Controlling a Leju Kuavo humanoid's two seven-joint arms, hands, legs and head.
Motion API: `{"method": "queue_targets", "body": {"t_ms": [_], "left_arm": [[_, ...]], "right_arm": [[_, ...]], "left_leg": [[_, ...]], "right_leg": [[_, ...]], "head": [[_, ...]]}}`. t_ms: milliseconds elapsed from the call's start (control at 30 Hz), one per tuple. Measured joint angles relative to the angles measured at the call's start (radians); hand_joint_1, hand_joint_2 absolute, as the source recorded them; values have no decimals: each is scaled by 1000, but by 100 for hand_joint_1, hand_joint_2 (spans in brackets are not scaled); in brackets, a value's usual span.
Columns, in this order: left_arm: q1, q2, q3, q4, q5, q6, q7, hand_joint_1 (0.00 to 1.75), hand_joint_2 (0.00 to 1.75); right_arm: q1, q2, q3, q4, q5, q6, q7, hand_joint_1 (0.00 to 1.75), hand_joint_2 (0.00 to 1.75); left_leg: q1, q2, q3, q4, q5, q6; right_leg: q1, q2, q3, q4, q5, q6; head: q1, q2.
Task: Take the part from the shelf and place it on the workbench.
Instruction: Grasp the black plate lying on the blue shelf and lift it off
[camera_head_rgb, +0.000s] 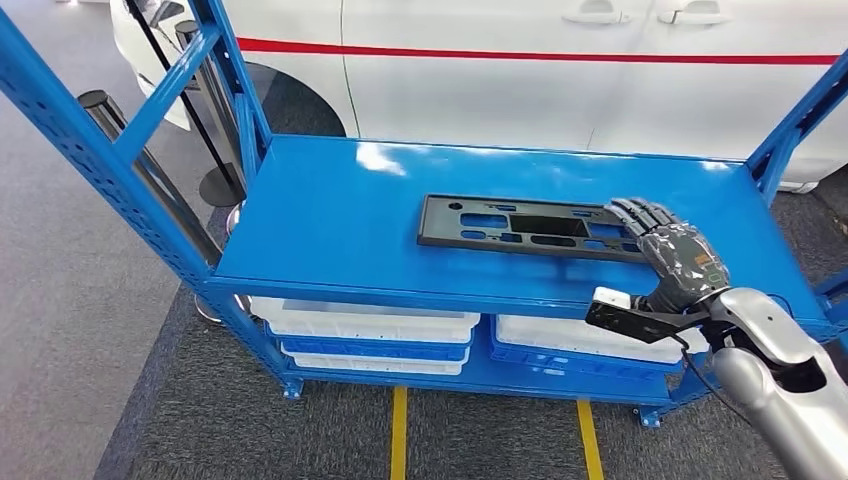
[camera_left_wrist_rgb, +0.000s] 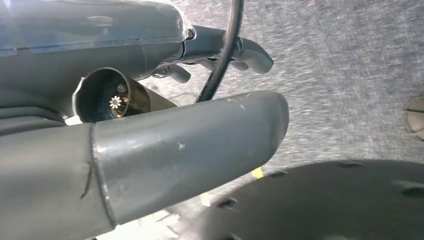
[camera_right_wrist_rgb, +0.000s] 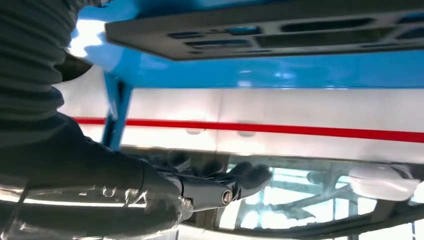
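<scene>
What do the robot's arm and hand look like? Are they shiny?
Yes, the right arm is shiny silver and rounded, like a smooth metal tube. Its right hand is dark grey with darker fingers. A black bracket with a white tip juts from the wrist, and a thin black cable runs along the arm.

We see grey carpet floor (camera_head_rgb: 70, 330) w/ yellow tape lines (camera_head_rgb: 398, 430). Behind the blue rack: white car (camera_head_rgb: 520, 80) w/ red stripe (camera_head_rgb: 500, 54). White bins (camera_head_rgb: 365, 322) on lower level. Black stanchion posts (camera_head_rgb: 150, 160) at left.
</scene>
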Motion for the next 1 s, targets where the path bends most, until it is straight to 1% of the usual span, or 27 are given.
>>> {"method": "queue_targets", "body": {"t_ms": [33,67,100,133,167,200,233,267,300,333,367,400,433,467,533,567,600,633,700,733,767,800,867,900,933,967,1000], "left_arm": [[0,0,0,0,1,0,0,0,0],[-2,0,0,0,1,0,0,0,0],[-3,0,0,0,2,0,0,0,0],[-5,0,-1,0,3,0,0,0,0],[-7,0,-1,0,4,0,0,0,0],[-7,0,-1,0,6,0,0,0,0],[-7,0,-1,0,8,0,0,0,0],[-6,-1,-2,0,9,0,0,0,0],[-6,-1,-2,0,11,0,-1,0,0],[-5,-1,-3,0,12,0,-1,0,0],[-5,-2,-3,0,14,0,-3,0,0],[-5,-4,-4,0,15,2,-6,0,0],[-5,-5,-4,0,17,4,-9,0,0],[-8,-7,-5,0,20,6,-12,0,0],[-12,-6,-5,0,25,8,-16,0,0],[-14,-6,-5,0,28,9,-18,0,0],[-14,-6,-5,0,32,12,-21,0,0],[-15,-6,-5,0,35,15,-23,0,0],[-14,-6,-5,0,40,20,-27,0,0],[-14,-6,-5,0,43,22,-28,0,0],[-13,-5,-5,0,47,23,-29,0,0],[-12,-5,-5,0,51,25,-28,0,0],[-10,-4,-5,0,58,28,-26,0,0],[-9,-3,-5,0,60,29,-25,0,0],[-9,-3,-5,0,61,29,-24,0,0],[-10,-3,-5,0,62,30,-24,0,0],[-11,-3,-4,0,63,30,-24,0,0]], "right_arm": [[0,0,-2,0,-1,-1,0,0,175],[-1,0,-3,0,-1,-2,-1,0,175],[-1,0,-4,0,-3,-3,-1,0,175],[1,0,-5,0,-5,-4,-1,0,175],[5,0,-5,0,-8,-4,-1,0,175],[10,0,-6,1,-12,-4,-2,0,175],[14,1,-6,2,-17,-2,-4,0,175],[18,1,-7,2,-21,0,-5,0,175],[20,2,-8,3,-24,4,-6,0,175],[21,3,-8,3,-26,10,-7,0,175],[23,5,-7,4,-28,17,-8,0,175],[25,7,-5,5,-30,26,-8,0,175],[28,9,-3,5,-30,34,-8,0,175],[30,11,-1,6,-29,40,-7,0,175],[29,13,1,6,-27,54,-2,0,175],[28,13,2,6,-27,63,-1,0,175],[27,13,3,8,-28,73,1,0,175],[28,13,6,11,-29,84,1,0,175],[32,12,12,20,-38,110,1,0,87],[36,9,15,26,-53,123,-2,0,44],[42,7,15,31,-87,137,-8,0,0],[49,4,14,35,-140,154,-15,0,0],[57,-1,-3,38,-277,196,-29,0,0],[58,-4,-15,39,-333,214,-32,0,0],[57,-9,-28,39,-370,228,-33,0,0],[55,-14,-39,39,-390,238,-33,0,0],[54,-18,-46,39,-398,243,-32,0,0]], "left_leg": [[1,-1,15,-8,-3,7],[2,-1,30,-15,-7,13],[3,-2,43,-21,-11,19],[3,-3,54,-24,-19,23],[2,-4,65,-25,-29,26],[1,-6,78,-26,-41,27],[0,-7,93,-26,-54,27],[-1,-9,111,-26,-67,27],[-3,-9,131,-26,-81,26],[-4,-10,151,-26,-96,24],[-6,-9,171,-23,-112,21],[-8,-11,183,-22,-125,17],[-8,-12,189,-21,-136,12],[-7,-13,191,-19,-142,8],[-6,-13,177,1,-132,-3],[-6,-11,160,36,-122,-9],[-5,-10,131,82,-119,-16],[-3,-9,96,138,-131,-21],[5,-8,23,234,-187,-31],[10,-8,-3,257,-209,-36],[14,-8,-15,255,-208,-40],[18,-7,-12,222,-181,-45],[23,-8,25,103,-96,-53],[22,-8,41,49,-75,-53],[20,-9,51,17,-63,-47],[18,-9,54,3,-61,-38],[17,-9,54,0,-61,-31]], "right_leg": [[-1,-2,0,17,5,4],[-3,-4,-13,46,7,7],[-4,-6,-39,92,4,9],[-4,-7,-80,153,-9,11],[-4,-7,-128,211,-36,14],[-3,-7,-173,254,-66,16],[-3,-8,-207,275,-92,17],[-3,-8,-225,265,-101,17],[-2,-8,-230,226,-80,15],[1,-8,-229,169,-30,9],[6,-7,-229,108,48,0],[11,-7,-225,59,115,-7],[15,-7,-224,30,165,-13],[18,-5,-225,20,187,-17],[15,-5,-216,12,180,-24],[13,-5,-207,4,177,-29],[9,-6,-196,-5,174,-33],[6,-7,-187,-12,170,-36],[3,-8,-173,-16,159,-38],[1,-8,-167,-16,152,-36],[-1,-8,-160,-15,147,-33],[-4,-8,-154,-13,141,-29],[-10,-6,-143,-7,130,-18],[-13,-4,-142,-3,126,-12],[-13,-3,-143,1,123,-4],[-12,-3,-144,2,121,3],[-10,-3,-144,4,118,3]], "head": [[0,0],[1,0],[1,0],[1,0],[1,0],[1,0],[1,0],[1,0],[1,0],[1,0],[0,0],[0,0],[0,0],[-1,0],[0,0],[-1,0],[-1,0],[-1,0],[-1,0],[-1,0],[-1,0],[-1,0],[-1,0],[-2,0],[-1,0],[-1,0],[-1,0]]}}
